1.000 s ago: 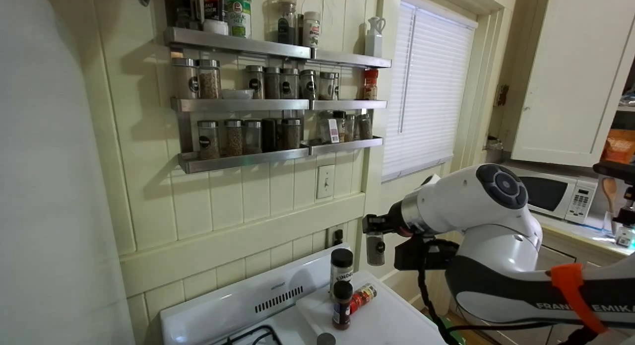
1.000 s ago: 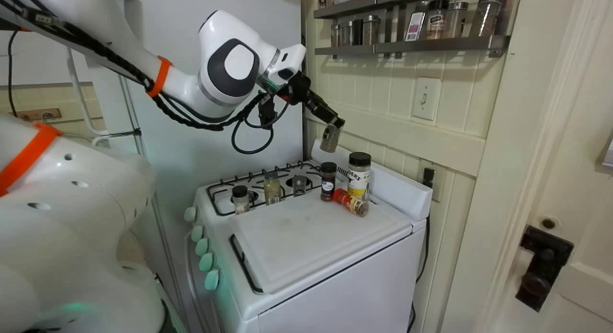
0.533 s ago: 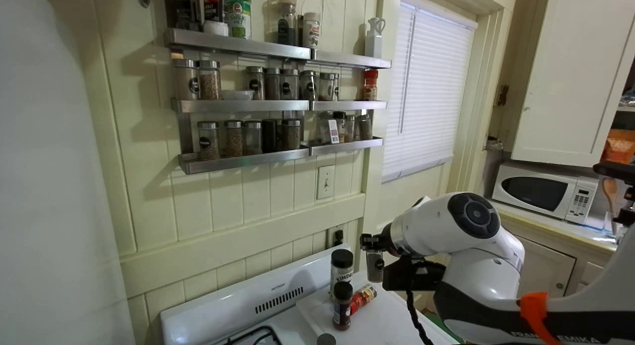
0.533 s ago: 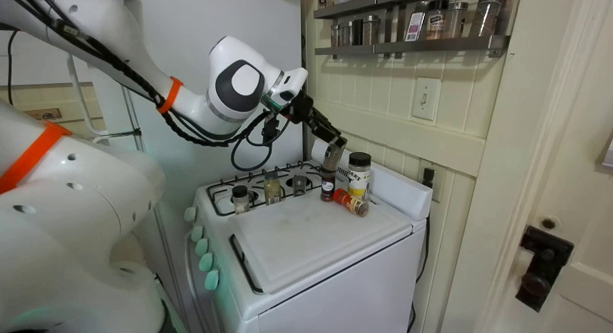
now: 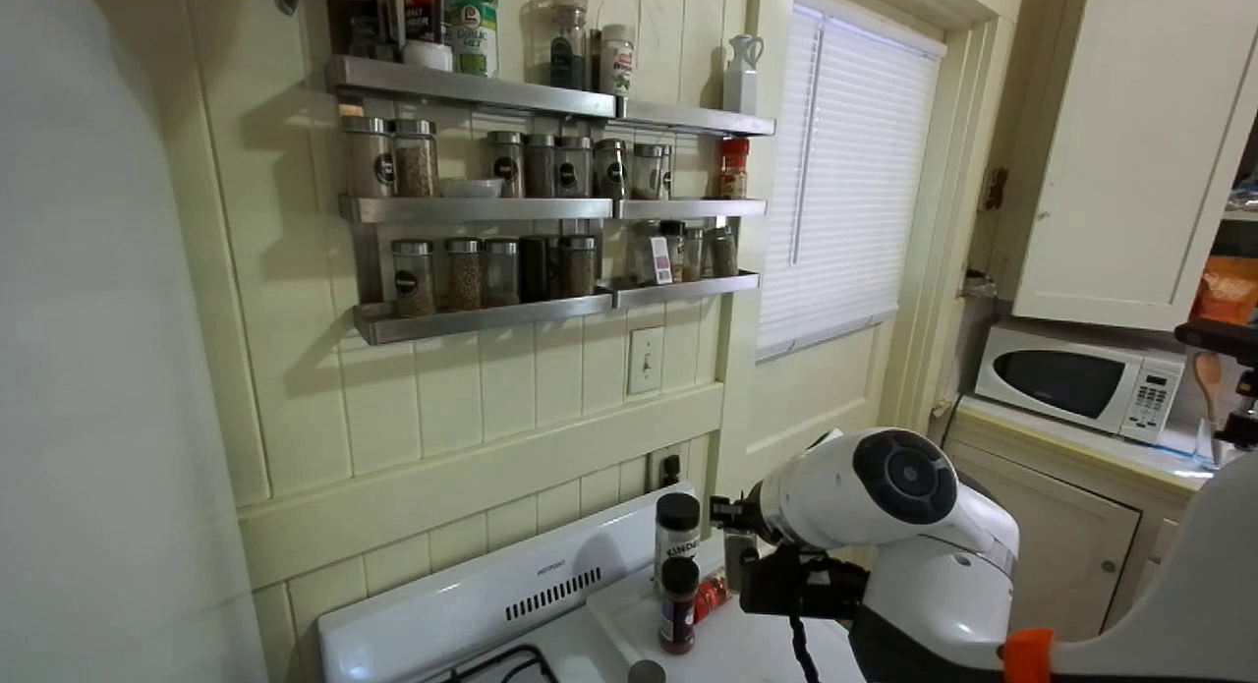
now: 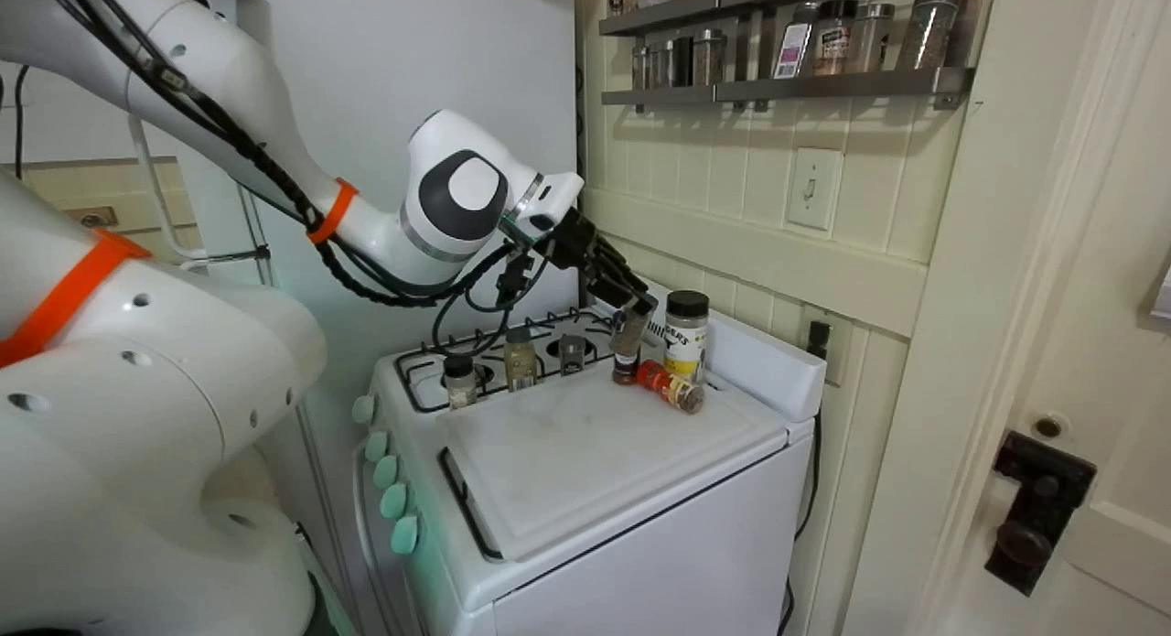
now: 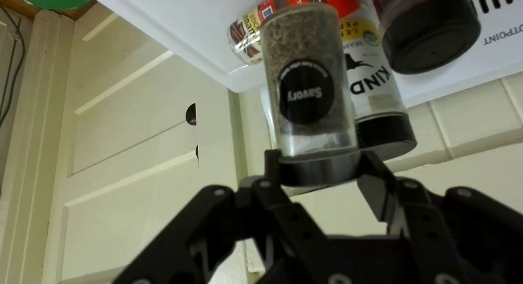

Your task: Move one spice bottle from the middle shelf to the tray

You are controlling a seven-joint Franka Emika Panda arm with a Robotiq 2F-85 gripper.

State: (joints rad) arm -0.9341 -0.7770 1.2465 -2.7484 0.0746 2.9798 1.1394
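With the pincer (image 7: 320, 166) gripping the spice bottle (image 7: 306, 92) by its lid (image 7: 314, 173) near the fallen red-capped jar (image 6: 672, 388), lower the bottle squarely onto a bare part of the tray (image 6: 567, 462), clear of that jar, and release only once seated.

Savory spice jar (image 7: 308, 92): clear, round black label, lid uppermost and pinched by the end effector (image 7: 320, 169), body hanging below.
Middle shelf (image 5: 482, 209): silver metal, well above the end effector.
Tray (image 6: 567, 471): white, below the end effector.
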